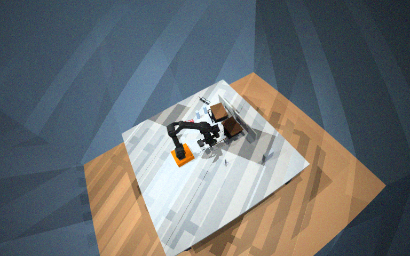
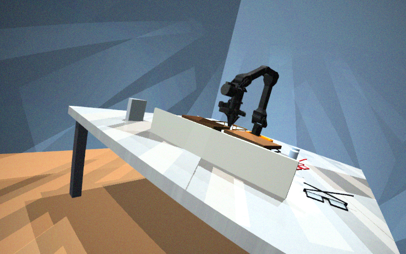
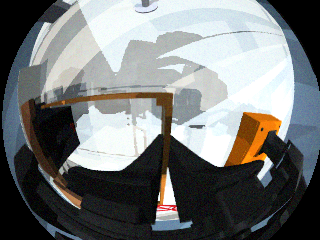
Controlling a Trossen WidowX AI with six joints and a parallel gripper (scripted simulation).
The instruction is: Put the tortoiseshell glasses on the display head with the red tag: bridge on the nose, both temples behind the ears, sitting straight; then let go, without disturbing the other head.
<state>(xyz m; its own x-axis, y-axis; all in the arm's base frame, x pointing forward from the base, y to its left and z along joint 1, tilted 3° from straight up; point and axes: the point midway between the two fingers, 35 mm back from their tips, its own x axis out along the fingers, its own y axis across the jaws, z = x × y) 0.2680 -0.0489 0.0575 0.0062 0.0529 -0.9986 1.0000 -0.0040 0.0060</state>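
My gripper (image 1: 213, 144) (image 2: 229, 125) (image 3: 164, 138) is shut on the tortoiseshell glasses (image 3: 168, 120), holding them by the front frame. One temple reaches left in the wrist view, its tip at the edge of the near head (image 1: 231, 126) (image 2: 199, 119) (image 3: 30, 125), which has a brown top and dark sides. A small red spot, perhaps the tag, shows on its dark face in the wrist view. The glasses are in front of this head, not seated. The other head (image 1: 219, 111) (image 2: 252, 138) stands beside it, wearing dark glasses. The nose is too dark to make out.
A pale upright panel (image 1: 246, 125) (image 2: 221, 155) stands behind both heads. Red glasses (image 1: 190, 121) (image 2: 303, 166), pale cylinders near them and black glasses lie beyond the other head. A small stand (image 1: 226, 162) (image 3: 146, 7) and a grey block (image 2: 136, 109) stand on the opposite side.
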